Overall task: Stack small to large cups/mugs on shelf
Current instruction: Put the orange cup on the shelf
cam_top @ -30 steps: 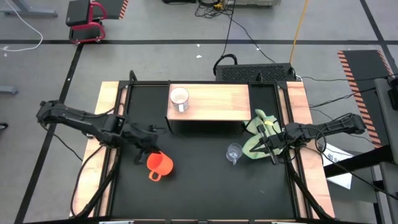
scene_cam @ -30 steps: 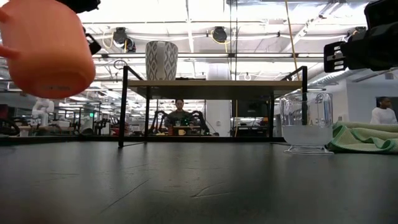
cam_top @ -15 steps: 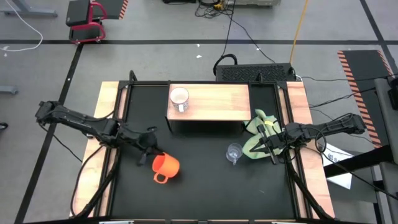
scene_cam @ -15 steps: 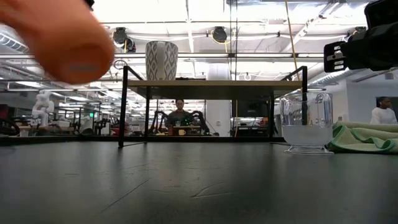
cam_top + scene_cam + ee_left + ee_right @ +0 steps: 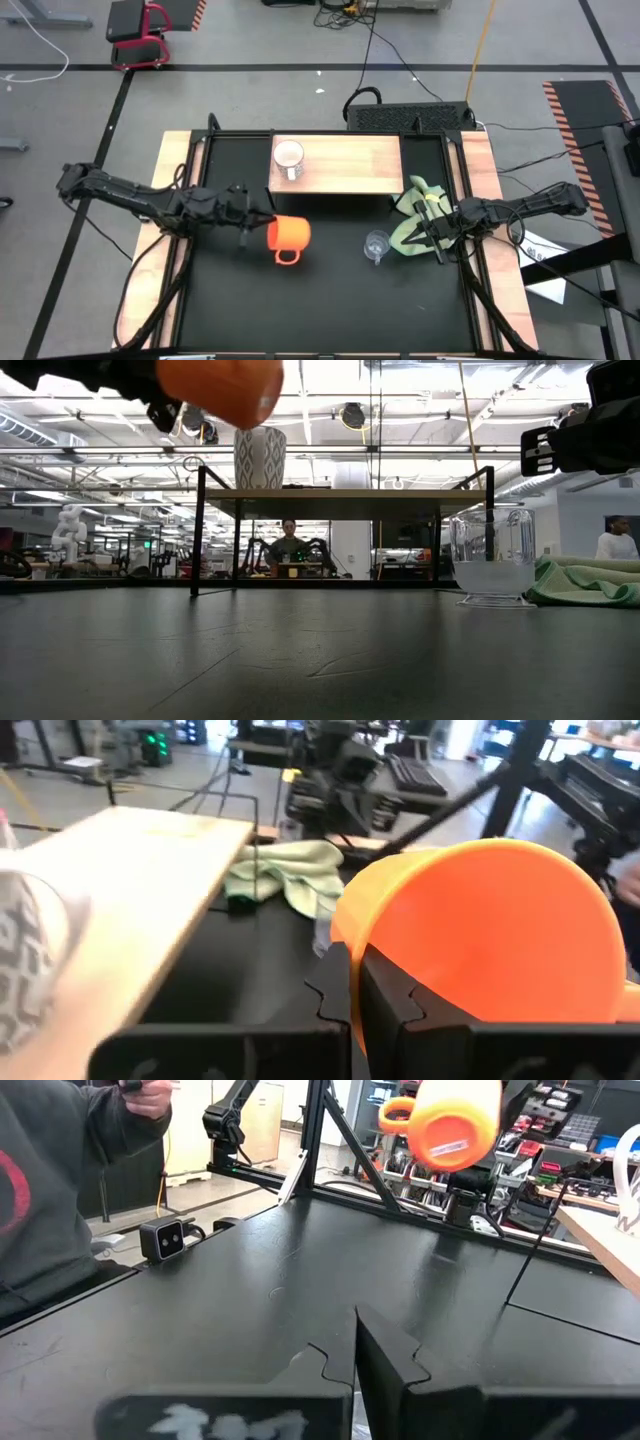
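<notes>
My left gripper [image 5: 252,218] is shut on the bright orange mug [image 5: 288,235], held in the air in front of the shelf's left part; the low view shows the mug [image 5: 220,380] above shelf height. The white mug [image 5: 288,158] stands upright on the left end of the light-wood shelf [image 5: 350,168]. The clear glass cup [image 5: 376,245] stands on the black table right of centre. My right gripper [image 5: 430,232] is shut and empty at the right, beside the yellow-green cloth [image 5: 412,212]. My left gripper pinches the orange mug's wall at its rim [image 5: 345,935], one finger [image 5: 385,990] inside the mouth and one outside. The fingers come level from the table's left. The mug is lifted clear and lies on its side, bottom toward the table's right, handle [image 5: 287,258] toward the near edge.
The shelf stands on black legs [image 5: 198,530] with open room beneath it. A person in a dark sweatshirt [image 5: 60,1190] shows beyond the table's near side. Bare black table [image 5: 320,300] lies near the front edge.
My left gripper has carried the orange mug up and toward the table's right and far side, toward the shelf. The mug has risen from about shelf height to above it and has turned, its bottom now pointing right.
</notes>
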### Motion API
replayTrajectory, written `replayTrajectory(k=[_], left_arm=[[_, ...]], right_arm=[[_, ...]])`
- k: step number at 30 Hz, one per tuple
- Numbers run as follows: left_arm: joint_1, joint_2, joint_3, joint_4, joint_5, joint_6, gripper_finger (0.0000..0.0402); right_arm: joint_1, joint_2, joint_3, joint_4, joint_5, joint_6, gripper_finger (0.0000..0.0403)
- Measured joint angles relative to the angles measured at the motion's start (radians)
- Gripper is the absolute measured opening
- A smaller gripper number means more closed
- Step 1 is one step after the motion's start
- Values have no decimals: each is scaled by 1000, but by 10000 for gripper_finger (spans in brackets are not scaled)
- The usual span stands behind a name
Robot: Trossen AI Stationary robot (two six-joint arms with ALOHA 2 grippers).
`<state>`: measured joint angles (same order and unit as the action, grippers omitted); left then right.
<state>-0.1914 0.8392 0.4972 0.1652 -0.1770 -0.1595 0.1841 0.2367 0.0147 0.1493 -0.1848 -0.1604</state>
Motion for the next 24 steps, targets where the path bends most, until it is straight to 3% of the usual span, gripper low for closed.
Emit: replayTrajectory(k=[8, 24], left_arm=[[53, 106, 173, -29, -3, 89, 4], [270, 344, 633, -414, 48, 145, 4]], right_arm=[[0, 0, 0, 3, 0, -1, 0], [0, 0, 0, 3, 0, 0, 0]])
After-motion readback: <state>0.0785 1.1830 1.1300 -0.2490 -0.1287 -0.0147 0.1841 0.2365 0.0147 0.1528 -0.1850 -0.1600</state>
